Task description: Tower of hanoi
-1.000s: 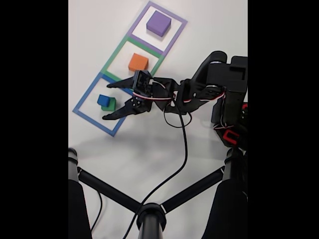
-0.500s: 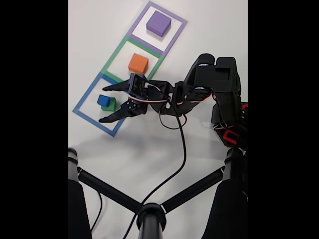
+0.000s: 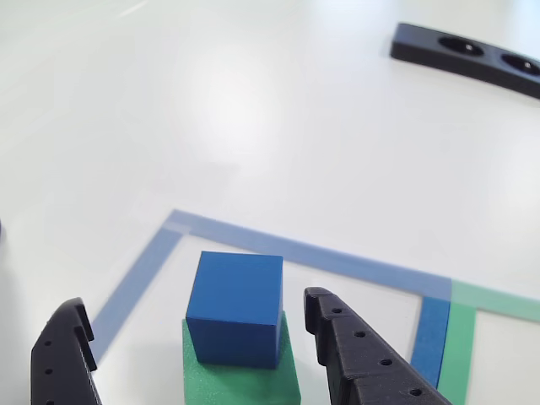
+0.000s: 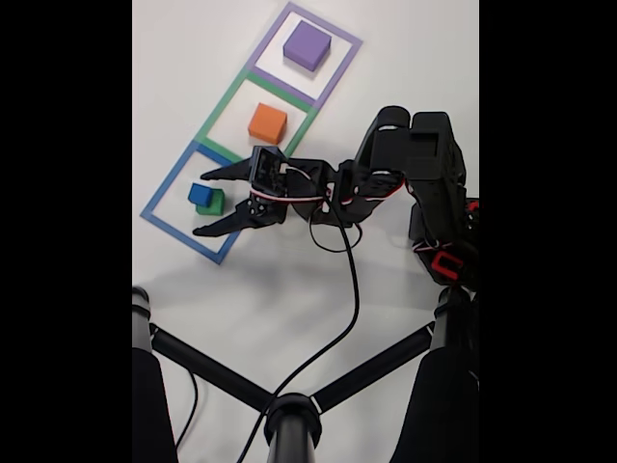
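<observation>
Your claw [image 4: 201, 203] is spread wide in the fixed view, its two black fingertips reaching in over the blue tape square [image 4: 160, 198], one above and one below the small stack there. The stack sits between the tips; they stand on either side and clear of it. The blue cube [image 4: 201, 194] rides on the green block [image 4: 213, 204], both inside that blue square. Up the row, the orange block [image 4: 267, 122] sits alone in the green tape square [image 4: 220, 104], and the purple block [image 4: 307, 45] sits alone in the purple tape square [image 4: 339, 65]. Your arm [image 4: 410, 159] stretches in from the right, a black cable looping beneath it across the white table [image 4: 193, 58].

Now the other view, close in: your claw [image 3: 194, 333] frames the stack, one finger low at the left edge and the other to the right of the blue cube [image 3: 235, 308]. Both tips are apart from it, gaps showing on each side. The cube sits square on the green block [image 3: 240, 384], with the blue tape [image 3: 312, 251] running behind and green tape [image 3: 460, 346] at the right.
</observation>
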{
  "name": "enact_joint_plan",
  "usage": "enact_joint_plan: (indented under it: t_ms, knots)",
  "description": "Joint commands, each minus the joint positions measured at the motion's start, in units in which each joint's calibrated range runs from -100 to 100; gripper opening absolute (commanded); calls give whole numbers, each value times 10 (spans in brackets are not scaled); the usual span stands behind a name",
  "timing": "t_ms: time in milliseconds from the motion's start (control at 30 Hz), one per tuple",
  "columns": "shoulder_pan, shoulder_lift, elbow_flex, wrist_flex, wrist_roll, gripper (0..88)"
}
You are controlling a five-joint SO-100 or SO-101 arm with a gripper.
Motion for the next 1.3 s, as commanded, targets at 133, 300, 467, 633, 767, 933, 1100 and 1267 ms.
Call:
enact_joint_plan:
  t_ms: [133, 300, 467, 633, 767, 933, 1100, 1267]
  knots:
    - [-10, -4, -14, -20, 6, 259]
    - [-11, -2, -14, -21, 6, 233]
    - [-12, -2, -16, -21, 6, 205]
    - [-12, 1, -19, -22, 6, 169]
    - [-12, 2, -20, -24, 6, 133]
    - [-15, 5, -20, -30, 6, 105]
    - [-18, 5, -19, -32, 6, 60]
    - [-19, 5, -16, -37, 6, 37]
